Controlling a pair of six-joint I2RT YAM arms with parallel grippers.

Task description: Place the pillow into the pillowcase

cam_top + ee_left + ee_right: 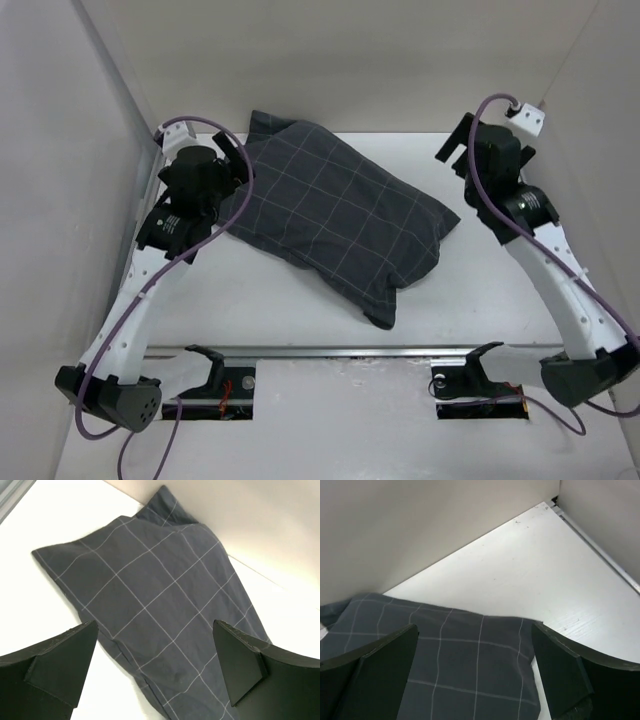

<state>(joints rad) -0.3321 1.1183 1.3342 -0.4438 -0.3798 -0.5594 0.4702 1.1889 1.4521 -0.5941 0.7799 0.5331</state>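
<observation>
While both arms hang over the white tabletop point(500, 285), the left tool point(155, 626) is released: fingers spread wide, gripping nothing. The right tool point(475, 627) is in the same state, fully spread with nothing held.

Left tool: the dark charcoal-grey cloth pillowcase with a thin pale grid point(335, 215) lies directly below and ahead of it. The cloth fills the gap between the two fingers and runs forward to the pale back wall point(420, 530). At the far end ahead of the tool, a flat, floppy corner of the case touches that wall. Bare tabletop shows off the tool's left side.

Right tool: one corner of the case sits below it, spanning from under the left finger to just short of the right finger. Ahead and to the right of the tool is bare tabletop up to the wall corner.

Container: the case lies diagonally between the two tools. It is plump and rounded through the middle, tapering to flat corners. The pillow does not show in any view, since the cloth covers whatever fills the case. I cannot tell which end is the opening.
</observation>
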